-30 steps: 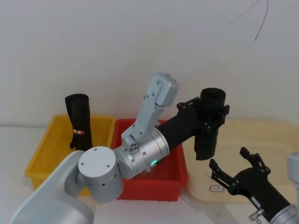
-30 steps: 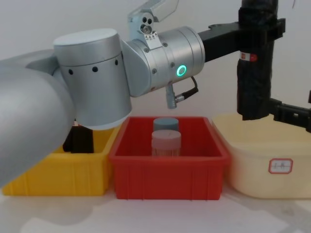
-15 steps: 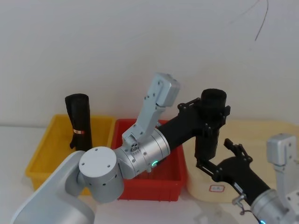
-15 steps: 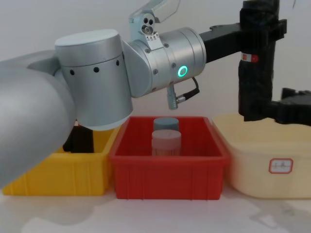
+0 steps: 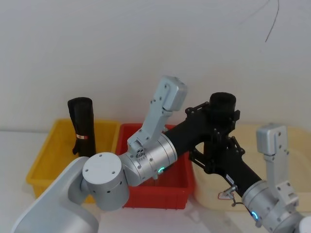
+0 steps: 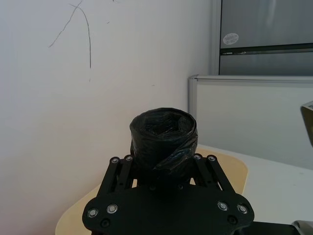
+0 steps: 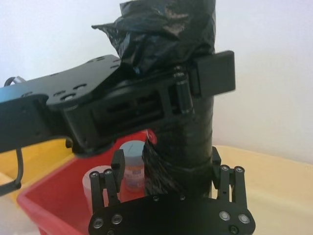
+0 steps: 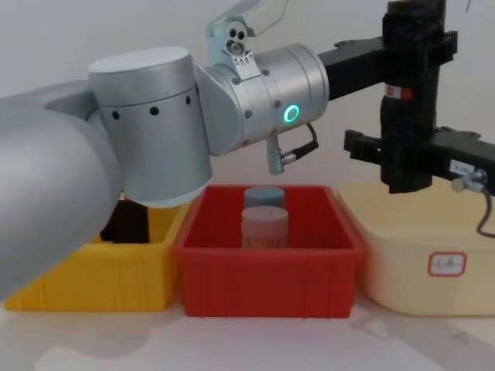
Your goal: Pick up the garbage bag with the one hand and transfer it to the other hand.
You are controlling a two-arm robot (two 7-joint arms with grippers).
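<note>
One garbage bag (image 8: 407, 127), long axis vertical, hangs above the cream tub (image 8: 387, 267) near its left edge. Left pincer (image 5: 222, 119) pinches its upper part; right pincer (image 5: 216, 154) straddles the lower part, apparently spread.

Garbage bag (image 7: 188, 132) standing upright, black and crinkly, with a loose flap sticking out near its top end. Clamped around the upper part by the left gripper (image 7: 182, 88), one pad (image 7: 215, 73) pressed flat against the plastic. Further down the bag, right gripper (image 7: 168, 183) straddling it with fingers spread, a bit of a gap on one side. Behind the bag, a red bin (image 7: 44, 200) with a couple of cups (image 7: 133, 161) inside. Off to the bag's other side, a cream tub (image 7: 274, 176).
</note>
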